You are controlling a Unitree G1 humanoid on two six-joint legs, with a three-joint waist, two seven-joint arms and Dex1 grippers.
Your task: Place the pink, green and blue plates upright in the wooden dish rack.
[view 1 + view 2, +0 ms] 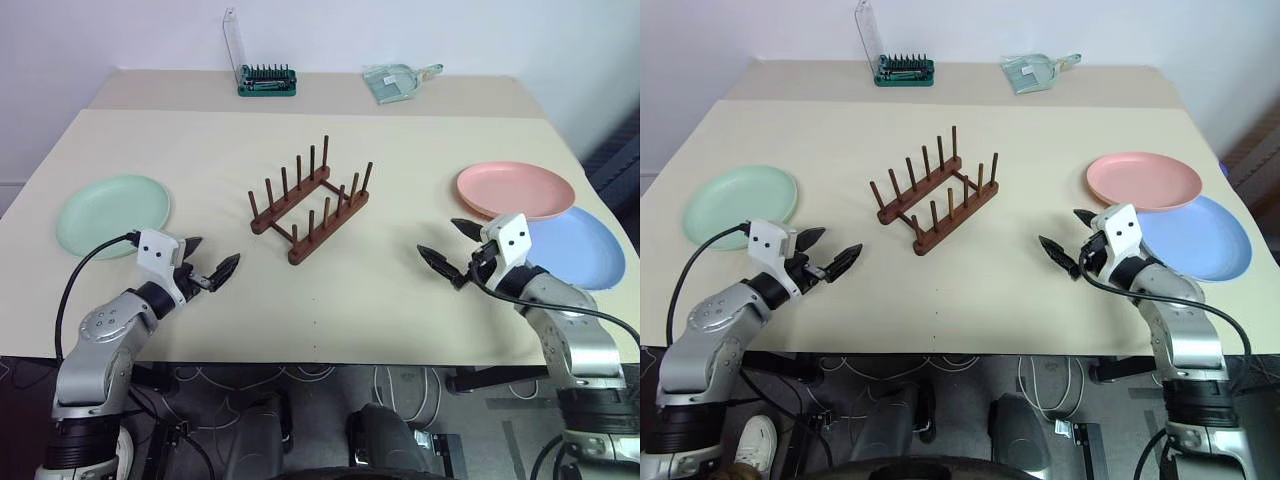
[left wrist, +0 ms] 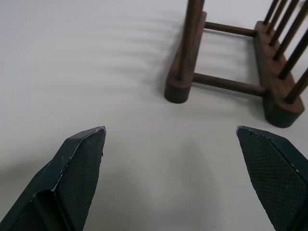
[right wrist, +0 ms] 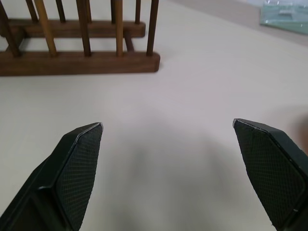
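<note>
The dark wooden dish rack (image 1: 310, 203) stands empty in the middle of the table, its pegs upright. A mint green plate (image 1: 112, 214) lies flat at the left. At the right, the pink plate (image 1: 515, 189) rests partly on top of the blue plate (image 1: 577, 247). My left gripper (image 1: 212, 259) hovers open over bare table, just right of the green plate and left of the rack (image 2: 226, 72). Between the rack (image 3: 82, 48) and the two stacked plates, my right gripper (image 1: 450, 248) is open too, with nothing between its fingers.
At the far edge of the table (image 1: 330, 300) stand a green box of tool bits (image 1: 266, 80) with its clear lid up and a pale green dustpan (image 1: 395, 80). Cables lie on the floor below the front edge.
</note>
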